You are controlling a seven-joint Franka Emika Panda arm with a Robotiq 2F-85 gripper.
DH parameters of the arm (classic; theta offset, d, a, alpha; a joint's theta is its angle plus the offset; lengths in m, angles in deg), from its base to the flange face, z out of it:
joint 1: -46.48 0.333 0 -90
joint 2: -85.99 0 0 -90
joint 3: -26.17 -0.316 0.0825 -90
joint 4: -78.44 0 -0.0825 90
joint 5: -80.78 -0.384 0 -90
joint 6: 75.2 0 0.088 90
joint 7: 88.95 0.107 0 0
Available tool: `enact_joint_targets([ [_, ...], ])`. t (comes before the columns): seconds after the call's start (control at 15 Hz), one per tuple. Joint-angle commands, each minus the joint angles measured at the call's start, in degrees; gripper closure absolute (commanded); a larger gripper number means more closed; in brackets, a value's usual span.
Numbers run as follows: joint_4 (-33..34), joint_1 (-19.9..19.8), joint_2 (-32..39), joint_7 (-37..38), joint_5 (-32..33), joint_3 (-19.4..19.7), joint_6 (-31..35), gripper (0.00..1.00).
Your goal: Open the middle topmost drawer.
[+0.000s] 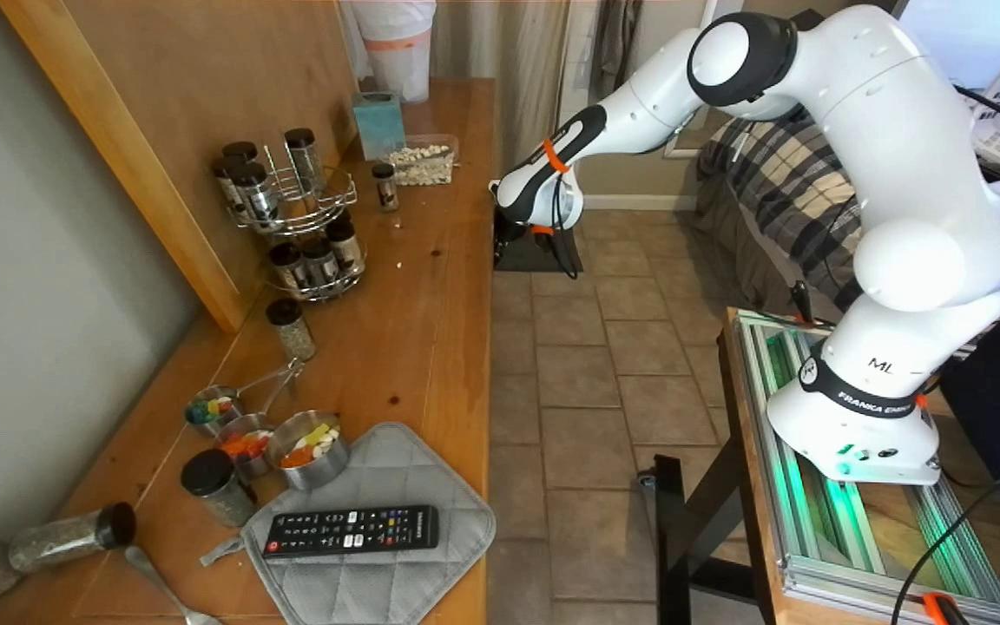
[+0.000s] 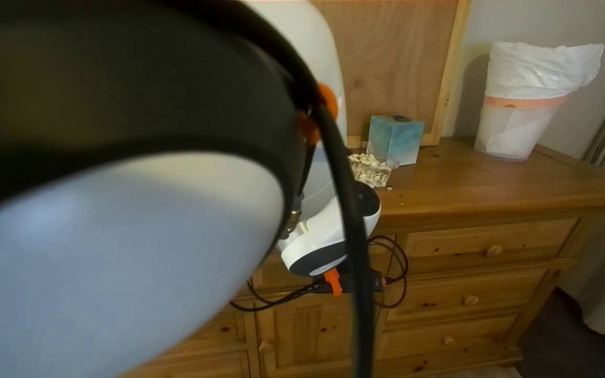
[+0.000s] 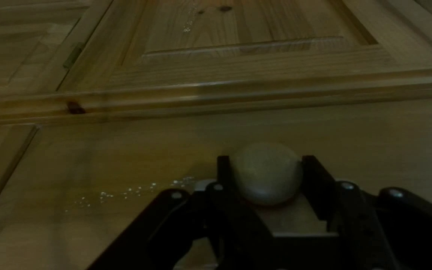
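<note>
The drawer (image 3: 126, 150) has a flat light-brown wooden front and fills the lower part of the wrist view. Its front looks closed against the cabinet frame. A round wooden knob (image 3: 267, 178) sits on it. My gripper (image 3: 266, 161) has one black finger on each side of the knob, and both appear to touch it. In an exterior view the gripper (image 1: 507, 239) shows only as a dark shape just past the counter edge; its fingertips are hidden. In an exterior view the drawer (image 2: 273, 275) is mostly hidden behind my arm and hanging cables.
The wooden counter (image 1: 430, 330) holds a spice rack (image 1: 300, 217), a tissue box (image 1: 378, 126), measuring cups (image 1: 309, 451), a grey pot holder (image 1: 378, 590) and a remote (image 1: 351, 529). Other knobbed drawers (image 2: 491, 241) flank the middle. A cabinet door (image 3: 261, 22) adjoins the drawer.
</note>
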Motion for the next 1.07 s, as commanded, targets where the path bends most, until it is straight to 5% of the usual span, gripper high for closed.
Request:
enact_joint_targets([
  [0.0, -2.9, 0.8, -2.6, 1.3, 3.8, 2.9, -1.2, 0.75],
  [1.0, -21.3, -3.5, -12.5, 2.4, 5.9, 9.4, 1.6, 0.75],
])
